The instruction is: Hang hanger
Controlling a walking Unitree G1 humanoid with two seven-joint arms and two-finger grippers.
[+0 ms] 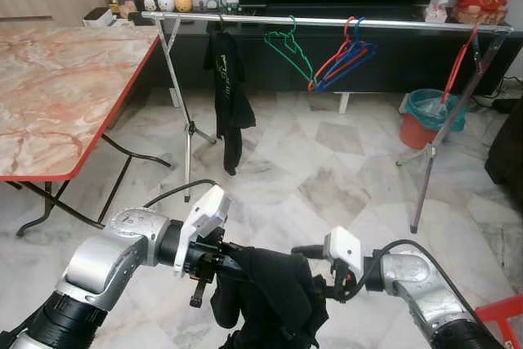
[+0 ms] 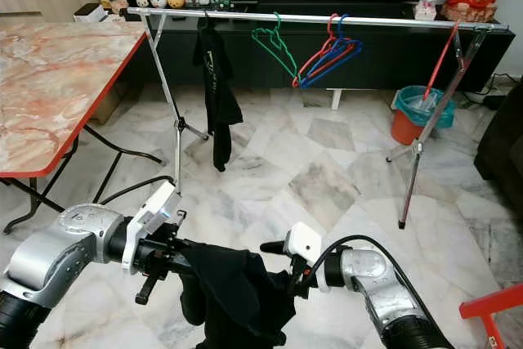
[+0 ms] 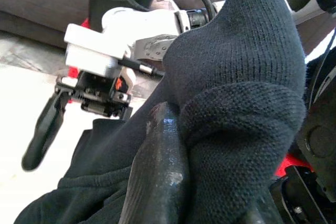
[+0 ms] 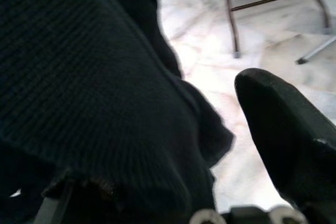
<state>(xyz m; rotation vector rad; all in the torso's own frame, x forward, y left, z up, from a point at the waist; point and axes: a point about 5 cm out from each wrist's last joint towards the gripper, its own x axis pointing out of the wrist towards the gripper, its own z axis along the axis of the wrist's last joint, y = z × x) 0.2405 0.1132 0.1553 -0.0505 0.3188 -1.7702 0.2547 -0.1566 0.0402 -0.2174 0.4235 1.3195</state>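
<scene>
I hold a black knitted garment (image 1: 270, 292) low in front of me, bunched between both grippers. My left gripper (image 1: 214, 271) is shut on its left side; in the left wrist view a finger (image 3: 157, 171) presses into the cloth (image 3: 236, 77). My right gripper (image 1: 315, 271) is at the garment's right side and stands open, with one finger (image 4: 283, 129) apart from the cloth (image 4: 89, 87). I cannot tell whether a hanger is inside the garment. Ahead stands a silver clothes rail (image 1: 327, 20) carrying a black shirt (image 1: 229, 96), a green hanger (image 1: 288, 48) and red and blue hangers (image 1: 343, 59).
A marble-topped folding table (image 1: 57, 96) with a red edge stands on the left. A red pole leans at the rail's right end, standing in a red and teal bucket (image 1: 429, 116). Behind the rail is a dark TV cabinet (image 1: 392, 55). A red frame (image 1: 502, 316) is at the lower right.
</scene>
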